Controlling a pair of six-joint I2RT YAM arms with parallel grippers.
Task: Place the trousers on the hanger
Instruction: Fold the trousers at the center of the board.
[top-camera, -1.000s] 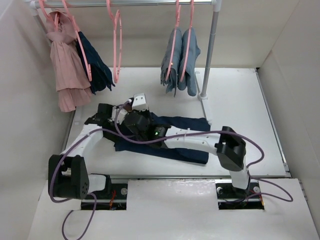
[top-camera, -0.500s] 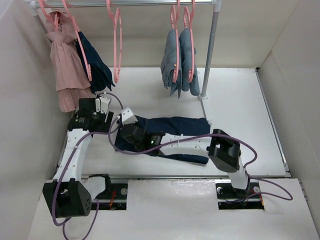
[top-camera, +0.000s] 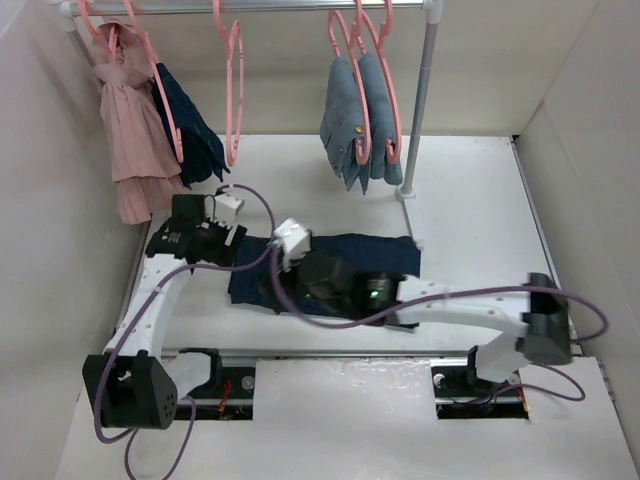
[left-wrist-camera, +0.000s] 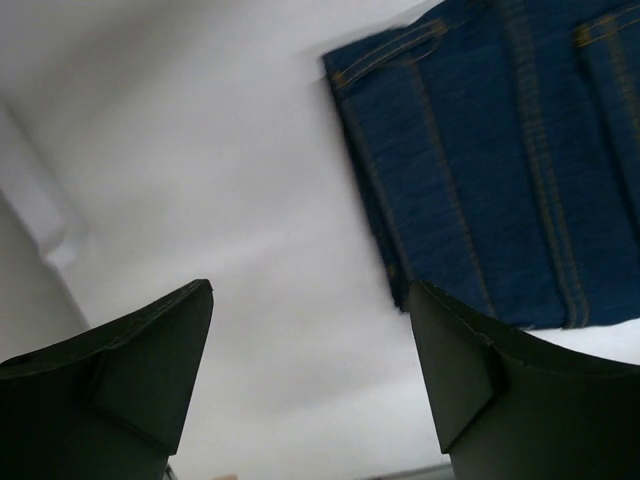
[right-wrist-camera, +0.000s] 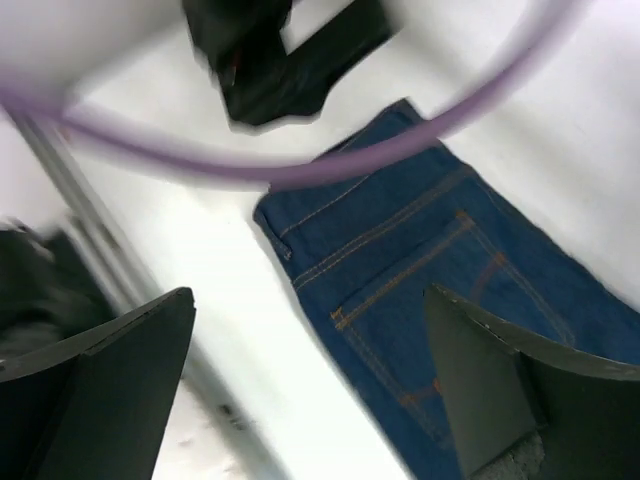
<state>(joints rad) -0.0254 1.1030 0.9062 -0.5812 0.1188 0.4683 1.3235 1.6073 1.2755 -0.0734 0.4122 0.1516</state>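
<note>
The trousers (top-camera: 375, 252) lie flat on the white table (top-camera: 470, 210). The right gripper (right-wrist-camera: 310, 385) hangs over their left end, fingers spread and empty. The left gripper (left-wrist-camera: 310, 380), also spread and empty, is just beside that end. An empty pink hanger (top-camera: 241, 90) hangs beyond them.
</note>
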